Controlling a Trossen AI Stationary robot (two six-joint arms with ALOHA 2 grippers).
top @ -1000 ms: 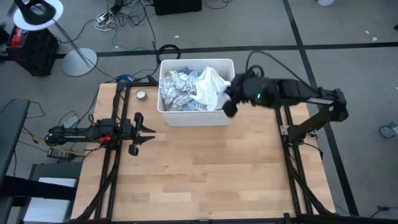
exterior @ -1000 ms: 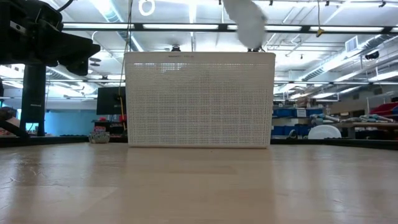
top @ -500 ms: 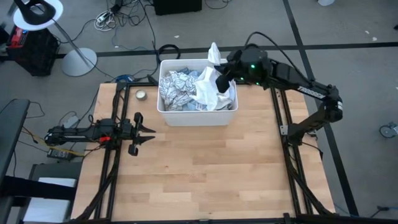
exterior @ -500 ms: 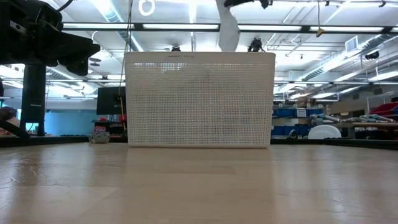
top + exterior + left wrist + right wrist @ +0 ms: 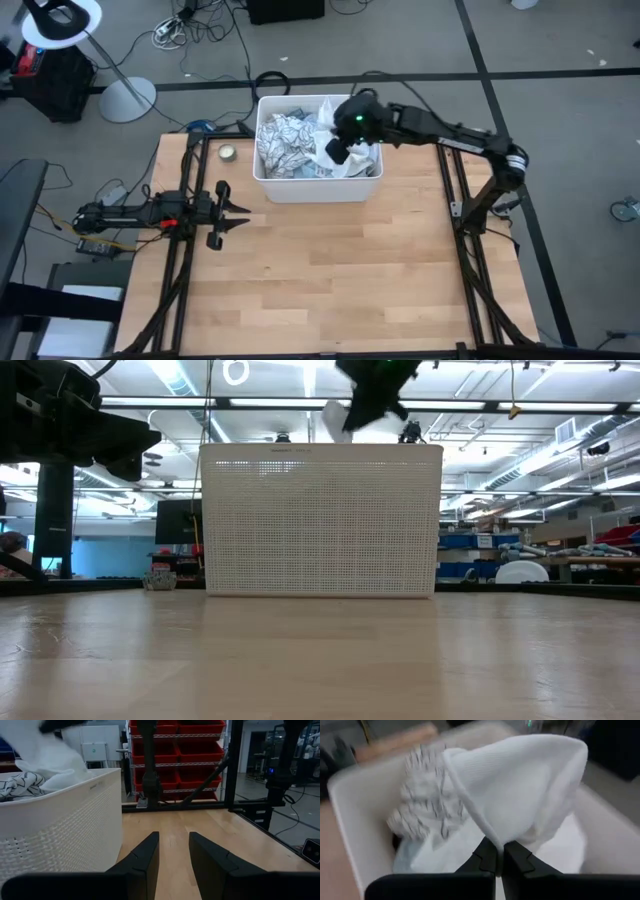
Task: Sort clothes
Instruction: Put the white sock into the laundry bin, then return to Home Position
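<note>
The clothes fill a white tub at the table's far middle: a white-grey patterned top on its left side, light cloth on its right. My right gripper hangs over the tub's right half, shut on a white garment, which also shows above the tub's rim in the low view. My left gripper waits open at the table's left, level, pointing past the tub's near side toward the table's right. My right gripper pinches the white garment between its two fingertips, at a bunched fold with several layers. The fingers slant down from the table's right side. The cloth bulges out past the fingertips, slack, over the clothes in the tub.
The tub's perforated near wall stands tall across the table's far middle. A small round tin lies left of the tub. Bare wooden table spreads toward the near edge. Metal frame rails run along both sides.
My right gripper, still shut on the white garment, has swung from the tub's right rim toward the far edge and then toward the table's left, sinking over the tub. The garment first rose and trailed above the rim, then came down with it over the tub's right half.
</note>
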